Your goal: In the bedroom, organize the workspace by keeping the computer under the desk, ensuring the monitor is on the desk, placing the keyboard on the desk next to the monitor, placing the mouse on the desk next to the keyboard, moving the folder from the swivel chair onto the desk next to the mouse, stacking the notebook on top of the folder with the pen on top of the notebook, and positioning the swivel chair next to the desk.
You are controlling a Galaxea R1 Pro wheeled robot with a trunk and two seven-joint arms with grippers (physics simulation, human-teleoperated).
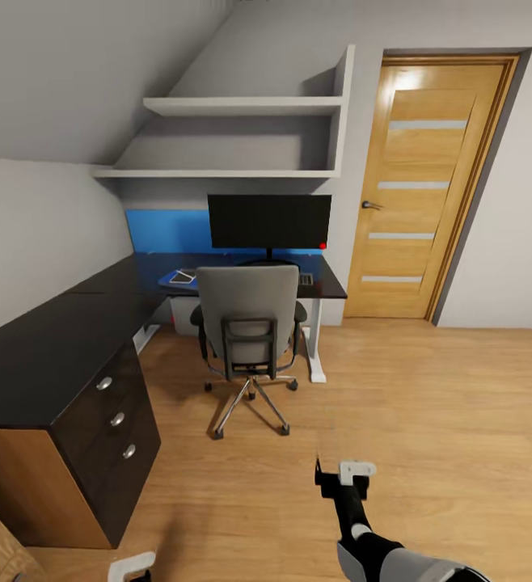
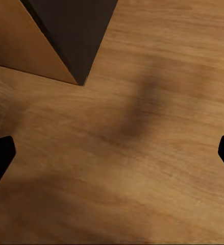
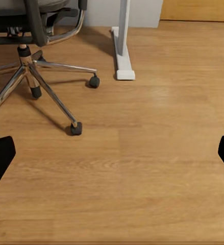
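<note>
The swivel chair (image 1: 250,335) sits tucked at the desk (image 1: 48,347), grey back toward the camera. The monitor (image 1: 269,221) runs lengthwise along the wall, the blue folder (image 1: 177,280) flat before it. Left gripper (image 2: 112,153) and right gripper (image 3: 112,153) gape wide, empty, over wood floor (image 1: 428,420).

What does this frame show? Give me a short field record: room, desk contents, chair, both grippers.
room: bedroom corner with wood floor, wooden door, wall shelves
desk: black L-shaped top, drawer unit at the near end
monitor: upright on the desk, at the back
folder: blue, flat on the desk, pale flat item on it
keyboard: on the desk, mostly hidden by the chair
swivel chair: pulled up to the desk, back toward the camera
left gripper: open, empty, above floor
right gripper: open, empty, above floor
</note>
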